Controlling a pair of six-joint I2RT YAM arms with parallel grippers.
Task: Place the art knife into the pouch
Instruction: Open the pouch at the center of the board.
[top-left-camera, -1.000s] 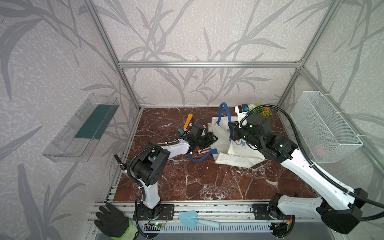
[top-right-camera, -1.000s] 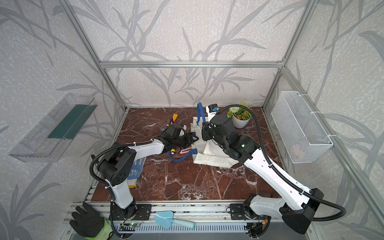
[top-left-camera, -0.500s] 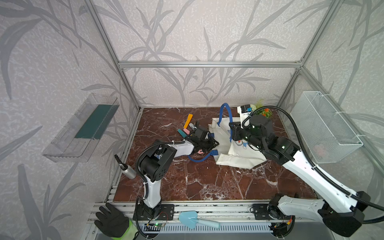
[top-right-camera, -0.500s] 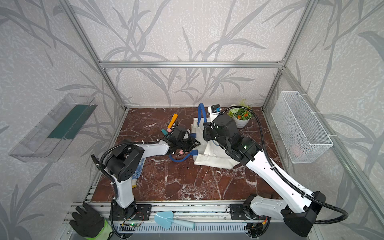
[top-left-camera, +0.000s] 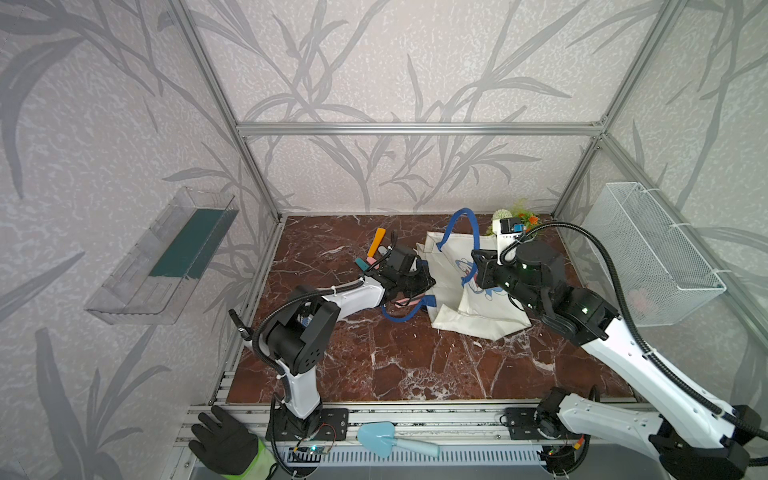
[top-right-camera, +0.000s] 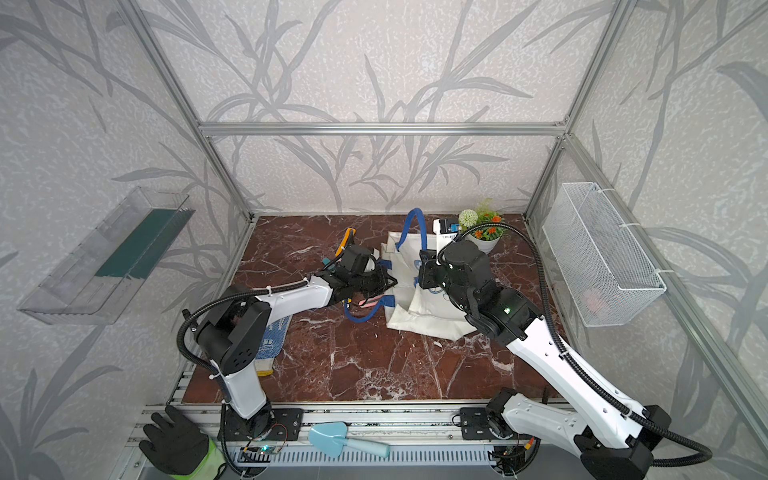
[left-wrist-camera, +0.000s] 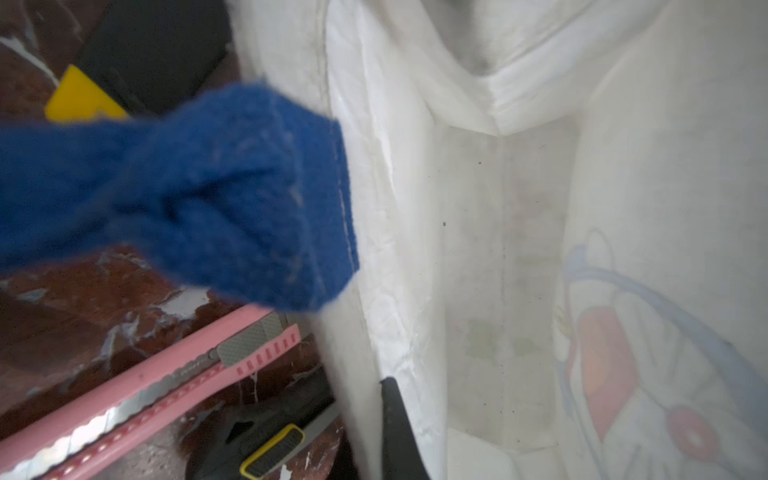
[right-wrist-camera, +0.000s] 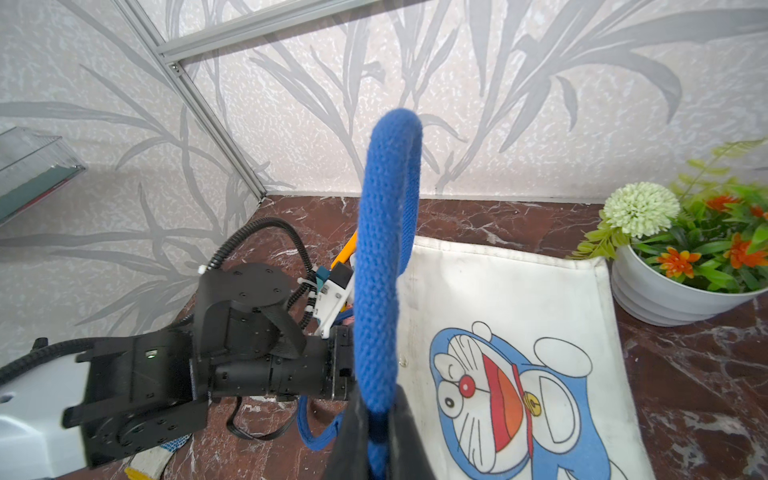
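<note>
The pouch (top-left-camera: 478, 307) is a white canvas bag with a blue cartoon cat, lying on the marble floor with its mouth toward the left arm. My right gripper (right-wrist-camera: 380, 419) is shut on its upper blue handle (right-wrist-camera: 386, 257) and holds the loop raised. My left gripper (left-wrist-camera: 370, 415) is shut on the pouch's rim, with one black finger (left-wrist-camera: 395, 428) inside the mouth. In both top views it sits at the mouth (top-left-camera: 424, 282) (top-right-camera: 384, 282). The art knife (left-wrist-camera: 166, 374), pink with a segmented blade, lies on the floor beside the mouth, under the lower blue strap (left-wrist-camera: 187, 195); neither gripper holds it.
An orange cutter (top-left-camera: 377, 239) lies behind the left gripper, and a black one with a yellow-edged slider (left-wrist-camera: 270, 449) beside the pink knife. A potted plant (top-left-camera: 523, 218) stands at the back. On the walls: wire basket (top-left-camera: 652, 266), clear shelf (top-left-camera: 166, 257). A trowel (top-left-camera: 390, 438) and glove (top-left-camera: 224, 444) lie in front.
My left gripper has stayed at the pouch's mouth and shut on its rim. The right gripper has kept its hold on the raised handle.
</note>
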